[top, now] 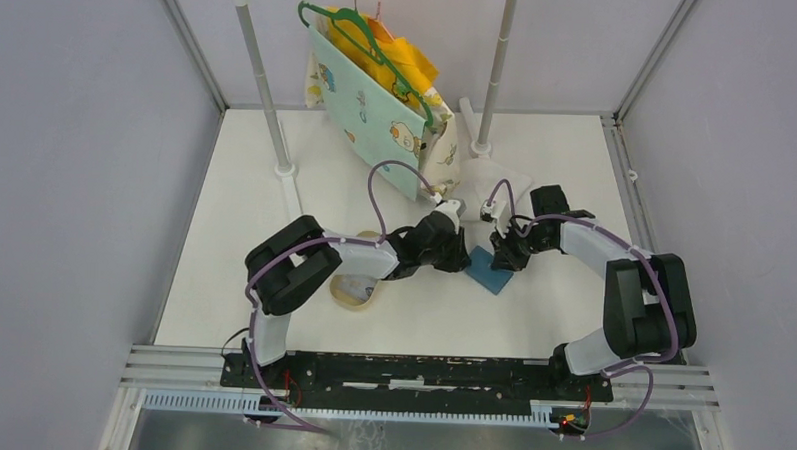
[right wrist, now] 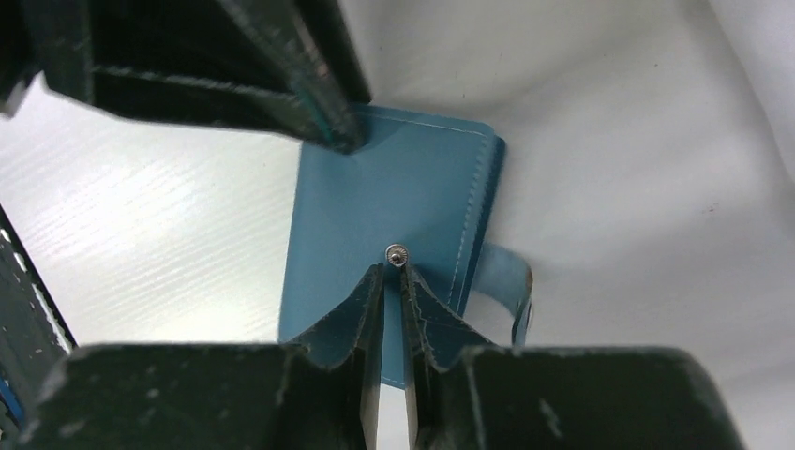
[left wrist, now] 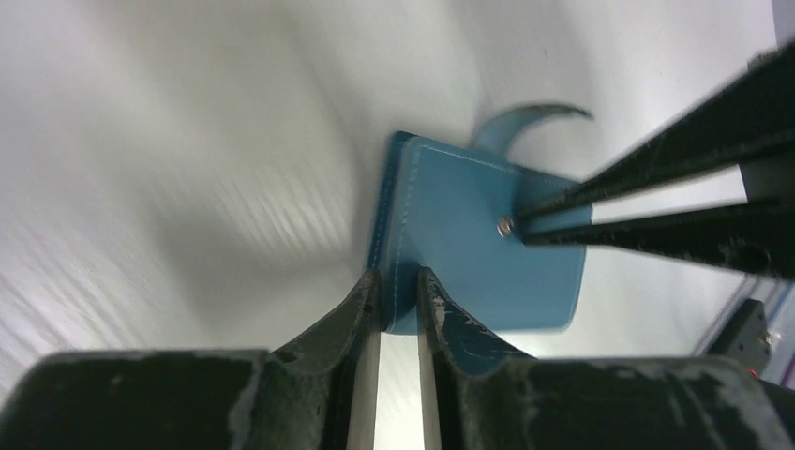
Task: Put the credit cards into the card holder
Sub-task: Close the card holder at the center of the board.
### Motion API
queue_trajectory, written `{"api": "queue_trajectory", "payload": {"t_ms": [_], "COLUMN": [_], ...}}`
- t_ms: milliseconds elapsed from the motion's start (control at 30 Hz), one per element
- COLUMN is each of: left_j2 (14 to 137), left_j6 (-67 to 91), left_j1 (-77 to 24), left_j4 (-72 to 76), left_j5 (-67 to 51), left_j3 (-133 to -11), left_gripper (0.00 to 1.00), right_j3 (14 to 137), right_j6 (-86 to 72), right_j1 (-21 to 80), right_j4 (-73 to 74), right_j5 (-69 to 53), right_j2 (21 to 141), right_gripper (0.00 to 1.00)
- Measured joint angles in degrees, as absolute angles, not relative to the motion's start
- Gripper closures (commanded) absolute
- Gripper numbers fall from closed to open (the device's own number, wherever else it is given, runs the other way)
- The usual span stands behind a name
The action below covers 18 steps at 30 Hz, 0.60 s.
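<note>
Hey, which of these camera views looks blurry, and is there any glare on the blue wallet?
Left wrist: table smeared into streaks, card holder fairly sharp. Right wrist: crisp, only the snap button glinting. Top external: evenly lit, no glare.

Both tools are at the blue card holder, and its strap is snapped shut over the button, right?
Not quite. The strap is unfastened, curling loose off the card holder edge with the button bare; the right wrist view shows it. The left tool and right tool are at it.
</note>
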<state>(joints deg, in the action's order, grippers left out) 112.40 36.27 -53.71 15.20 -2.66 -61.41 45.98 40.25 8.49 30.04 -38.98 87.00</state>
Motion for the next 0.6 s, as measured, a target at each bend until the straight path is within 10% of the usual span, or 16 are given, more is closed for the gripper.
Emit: {"api": "queue_trajectory", "payload": {"t_ms": [333, 600], "left_j2": [107.3, 101.5], "left_j6": [47.4, 47.4], "left_j1": [-62.4, -62.3], "left_j4": [15.8, 12.6], "left_j5": [7.7, 9.9], "left_j3": [-54.4, -54.2], "left_gripper": [0.63, 0.71], "right_j3": [46.1, 46.6], "right_j6": [46.5, 49.6], "right_j1": [8.5, 8.4], "right_j4": [35.8, 37.9], "right_j5": [-37.3, -37.3], "right_j2": [85.6, 85.5], "right_gripper": [0.81, 0.80]}}
